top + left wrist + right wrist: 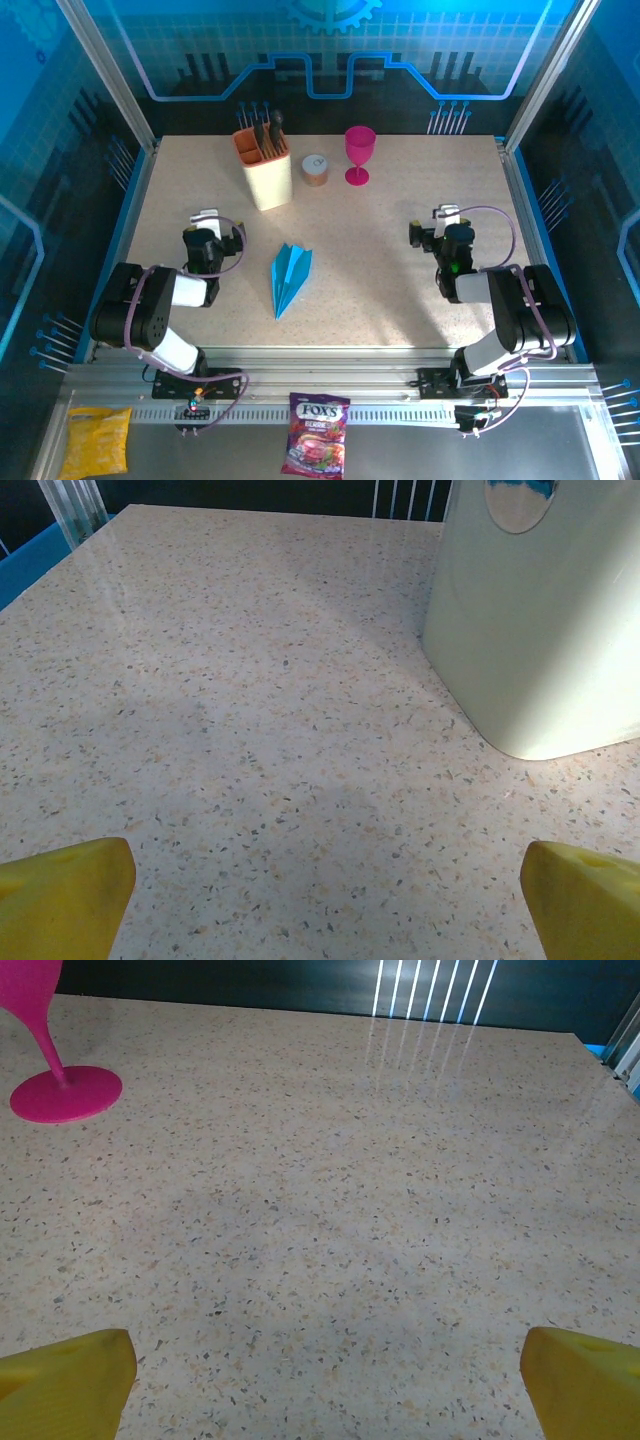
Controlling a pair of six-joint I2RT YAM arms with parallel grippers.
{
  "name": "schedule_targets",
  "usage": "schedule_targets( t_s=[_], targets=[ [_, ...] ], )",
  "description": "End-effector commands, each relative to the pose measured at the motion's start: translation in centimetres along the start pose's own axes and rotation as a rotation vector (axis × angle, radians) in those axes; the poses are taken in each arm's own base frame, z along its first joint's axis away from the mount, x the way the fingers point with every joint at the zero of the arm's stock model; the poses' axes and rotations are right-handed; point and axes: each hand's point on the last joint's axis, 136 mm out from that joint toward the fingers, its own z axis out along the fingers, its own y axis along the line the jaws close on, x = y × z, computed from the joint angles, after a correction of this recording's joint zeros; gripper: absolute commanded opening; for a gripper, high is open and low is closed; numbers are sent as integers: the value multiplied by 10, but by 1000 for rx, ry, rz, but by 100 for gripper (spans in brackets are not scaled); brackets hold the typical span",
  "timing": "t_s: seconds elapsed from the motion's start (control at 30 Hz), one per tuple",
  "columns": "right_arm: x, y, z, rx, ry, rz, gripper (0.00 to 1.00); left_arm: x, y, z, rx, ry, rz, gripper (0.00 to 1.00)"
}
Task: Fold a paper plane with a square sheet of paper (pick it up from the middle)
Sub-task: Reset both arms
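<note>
On the speckled tabletop (400, 300), both arms rest at the sides, the left claw (205, 217) and right claw (447, 213) spread wide, holding nothing. The paper plane (291, 277) lies between them (nearer the left claw, off to its right), its long axis running near-to-far, slim tip toward the bases.

The top external camera is looking steeply down from above and behind the arm bases, covering the whole tabletop (400, 300). The wrist cameras are skimming close over it, facing the far edge past the left end effector (325, 900) and right end effector (325, 1380). With the overhead view they are sharing the cream holder (540, 620), upper right of the left frame, and the pink goblet (65, 1095), upper left of the right.
</note>
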Motion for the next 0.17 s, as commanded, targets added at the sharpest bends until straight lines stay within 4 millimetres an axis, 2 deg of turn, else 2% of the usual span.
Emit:
schedule_targets(
  t_s=[0.0,0.13],
  targets=[
    [-10,0,2,-14,-31,2,99,-15,-6,2,24,-48,-9,100],
    [-11,4,1,5,-39,-33,99,-15,-6,2,25,-47,-8,100]
  ],
)
